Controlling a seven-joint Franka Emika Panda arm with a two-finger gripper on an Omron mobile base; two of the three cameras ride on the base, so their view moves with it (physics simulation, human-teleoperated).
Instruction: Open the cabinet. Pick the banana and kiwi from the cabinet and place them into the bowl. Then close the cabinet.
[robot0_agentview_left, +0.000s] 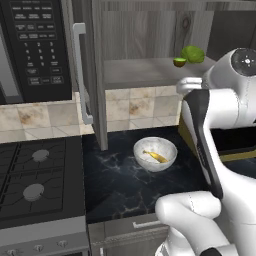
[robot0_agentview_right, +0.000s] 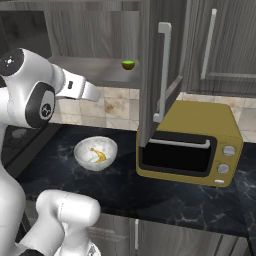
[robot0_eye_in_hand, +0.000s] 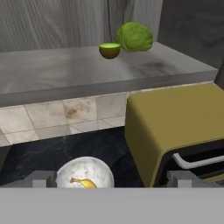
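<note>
The cabinet (robot0_agentview_left: 95, 75) stands open, both doors swung out, with its grey shelf (robot0_eye_in_hand: 65, 70) bare on the left. The kiwi (robot0_agentview_left: 179, 62) (robot0_agentview_right: 128, 64) (robot0_eye_in_hand: 109, 50) sits near the back right of the shelf, beside a larger lumpy green fruit (robot0_eye_in_hand: 134, 37). Down on the dark counter, the white bowl (robot0_agentview_left: 142, 147) (robot0_agentview_right: 82, 150) (robot0_eye_in_hand: 94, 168) holds the banana (robot0_agentview_left: 156, 156) (robot0_agentview_right: 99, 156) (robot0_eye_in_hand: 84, 183). My gripper (robot0_eye_in_hand: 113, 179) is open and empty. It hovers over the counter above the bowl, at about shelf level and well short of the kiwi.
A yellow toaster oven (robot0_agentview_right: 187, 145) (robot0_eye_in_hand: 175, 122) stands on the counter right of the bowl, under the open right door (robot0_agentview_right: 155, 65). A black microwave (robot0_agentview_left: 35, 45) hangs at the left above the stove (robot0_agentview_left: 35, 175). A closed cabinet (robot0_agentview_right: 220, 45) is further right.
</note>
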